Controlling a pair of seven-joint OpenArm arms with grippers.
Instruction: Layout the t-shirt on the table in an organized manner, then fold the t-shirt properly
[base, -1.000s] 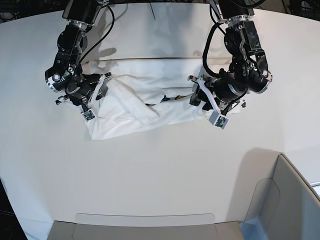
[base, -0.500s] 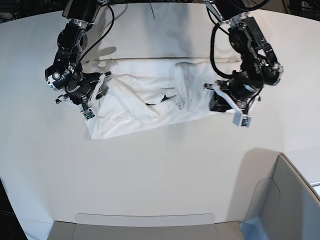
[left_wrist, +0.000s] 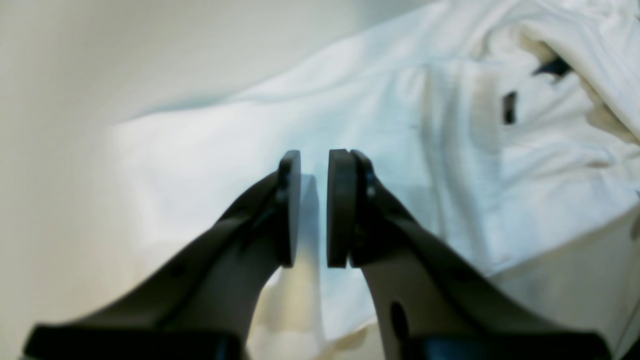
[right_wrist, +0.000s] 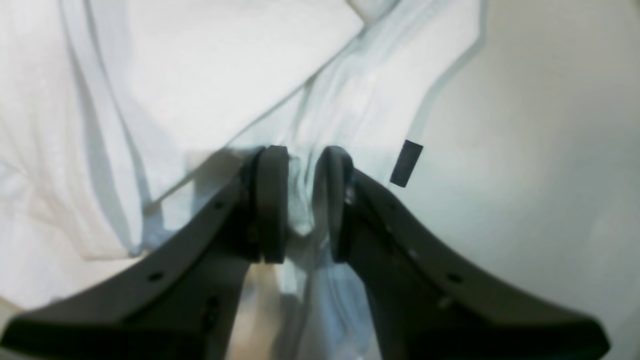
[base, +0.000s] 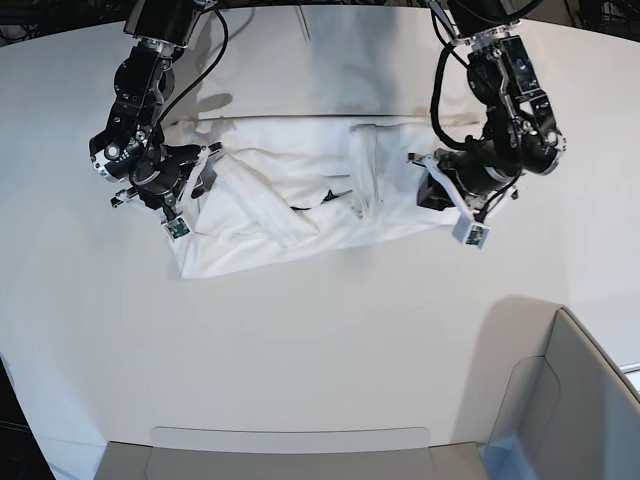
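1 t-shirt (base: 300, 190) | 1 table (base: 300, 340) | right claw (right_wrist: 300, 200) grasping t-shirt | left claw (left_wrist: 314, 210) released

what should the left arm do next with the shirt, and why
Probably lower the left gripper onto the t-shirt edge beneath it and close. Its jaws stand narrowly apart with nothing between them, while the right gripper pinches cloth at the opposite side, so gripping both sides would let the arms spread it on the table.
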